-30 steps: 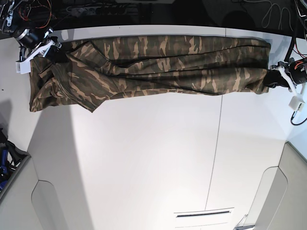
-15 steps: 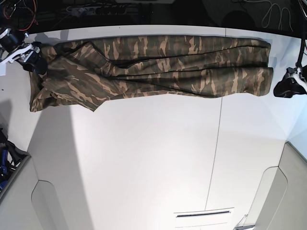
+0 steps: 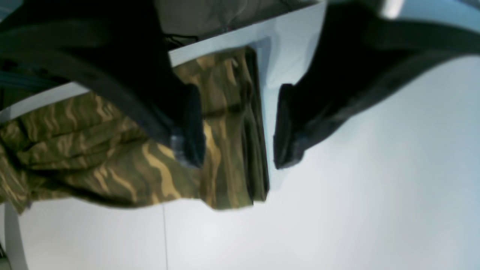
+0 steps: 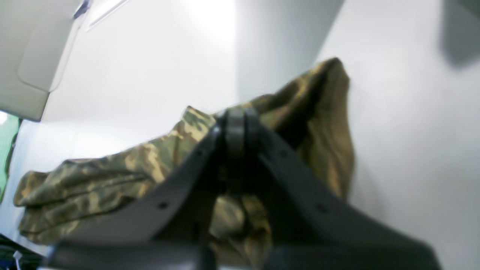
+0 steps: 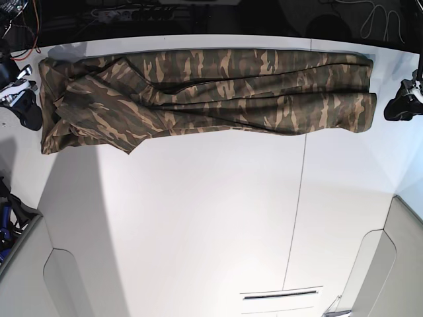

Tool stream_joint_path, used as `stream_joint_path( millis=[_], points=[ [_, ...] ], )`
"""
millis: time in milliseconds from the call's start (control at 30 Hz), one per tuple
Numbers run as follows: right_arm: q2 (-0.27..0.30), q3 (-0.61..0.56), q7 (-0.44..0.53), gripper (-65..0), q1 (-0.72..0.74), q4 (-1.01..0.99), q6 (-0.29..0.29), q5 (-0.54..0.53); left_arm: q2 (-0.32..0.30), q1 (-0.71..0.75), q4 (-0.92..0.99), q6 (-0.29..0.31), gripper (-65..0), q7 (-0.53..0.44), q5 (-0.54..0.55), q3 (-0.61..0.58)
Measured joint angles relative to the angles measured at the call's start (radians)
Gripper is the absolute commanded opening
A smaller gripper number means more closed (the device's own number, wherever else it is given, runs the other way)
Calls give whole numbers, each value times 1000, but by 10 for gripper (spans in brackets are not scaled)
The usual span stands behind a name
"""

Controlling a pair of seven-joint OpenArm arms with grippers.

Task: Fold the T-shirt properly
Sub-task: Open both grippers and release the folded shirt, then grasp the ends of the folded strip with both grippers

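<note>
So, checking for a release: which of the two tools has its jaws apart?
The left tool, at the T-shirt's straight end; its fingers stand apart, holding nothing. The right tool is shut.

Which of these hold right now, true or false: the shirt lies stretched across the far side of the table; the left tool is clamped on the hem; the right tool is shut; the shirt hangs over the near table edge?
1. The T-shirt lies stretched sideways across the far side of the table. True.
2. The left tool is clamped on the hem. False: its jaws stand apart, holding nothing.
3. The right tool is shut. True.
4. The shirt hangs over the near table edge. False: it lies wholly on the tabletop.
</note>
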State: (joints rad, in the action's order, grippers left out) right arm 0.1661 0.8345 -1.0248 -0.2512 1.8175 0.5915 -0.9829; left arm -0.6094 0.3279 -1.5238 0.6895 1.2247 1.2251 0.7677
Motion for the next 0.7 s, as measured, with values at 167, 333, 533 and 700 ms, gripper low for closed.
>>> stream_joint_path(
  millis=[167,333,533,700],
  points=[
    [0,-107,2,-650,23,0,0,32,23,10,0,0,-291,-29,-3,1],
    [0,-236,38,-650,19,-10,0,154,51,15,0,0,-282,-87,-57,0],
    [2,-265,152,-650,21,-143,-11,300,62,16,20,0,-213,-96,-80,-48],
    [3,-265,165,-650,19,-259,-11,299,64,15,82,0,-213,-153,-152,-140]
  ],
)
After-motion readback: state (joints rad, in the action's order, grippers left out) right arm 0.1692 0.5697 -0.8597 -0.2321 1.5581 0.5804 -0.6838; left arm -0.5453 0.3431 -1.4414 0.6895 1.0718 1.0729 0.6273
